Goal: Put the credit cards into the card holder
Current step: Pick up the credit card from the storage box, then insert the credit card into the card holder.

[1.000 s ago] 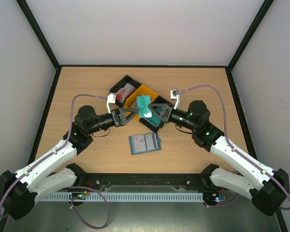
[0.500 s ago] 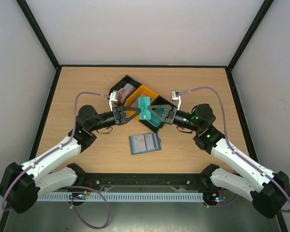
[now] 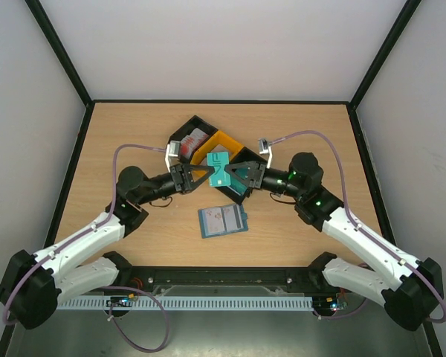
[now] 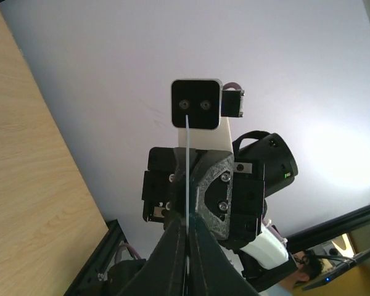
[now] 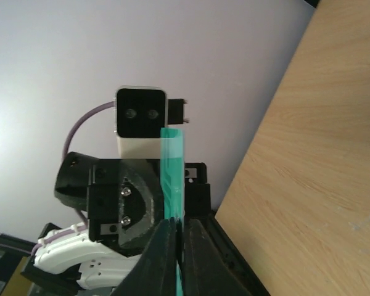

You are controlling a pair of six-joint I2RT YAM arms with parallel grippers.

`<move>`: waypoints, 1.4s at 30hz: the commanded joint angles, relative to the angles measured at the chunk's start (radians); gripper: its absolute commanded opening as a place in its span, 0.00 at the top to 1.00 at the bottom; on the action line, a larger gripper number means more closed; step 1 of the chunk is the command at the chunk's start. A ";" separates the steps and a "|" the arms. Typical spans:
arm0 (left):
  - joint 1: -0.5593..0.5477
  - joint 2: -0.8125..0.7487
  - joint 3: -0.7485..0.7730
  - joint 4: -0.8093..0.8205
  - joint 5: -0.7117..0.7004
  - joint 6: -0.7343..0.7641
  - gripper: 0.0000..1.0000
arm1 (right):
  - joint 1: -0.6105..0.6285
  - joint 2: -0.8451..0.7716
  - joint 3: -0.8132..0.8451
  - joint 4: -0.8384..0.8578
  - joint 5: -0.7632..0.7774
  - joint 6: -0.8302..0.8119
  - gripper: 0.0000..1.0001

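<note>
A handover of 1 green card (image 3: 218, 165) seems to be in hand, above the bins (image 3: 224, 141) at the middle of the worktop (image 3: 134, 126). The left gripper (image 3: 206, 174) and the right gripper (image 3: 230, 175) both pinch it, fingers closed on the card. Next, I judge, 1 gripper must let go, and the other must put it into the black bin on the right.

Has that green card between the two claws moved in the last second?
Yes, slightly: the green card has shifted left over the yellow bin.

The card (image 3: 218, 165) is green-teal, the card holder (image 3: 223, 220) blue-teal (one bin (image 3: 224, 140) yellow).
</note>
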 commanded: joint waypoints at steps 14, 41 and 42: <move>-0.054 -0.094 -0.134 -0.497 -0.412 0.193 0.97 | 0.000 0.000 -0.017 -0.702 0.394 -0.462 0.49; -0.211 0.285 -0.283 -0.162 -0.453 0.142 0.97 | 0.225 0.436 -0.194 -0.471 0.522 -0.310 0.73; -0.210 0.284 -0.294 -0.149 -0.446 0.142 0.97 | 0.237 0.429 -0.201 -0.461 0.524 -0.277 0.74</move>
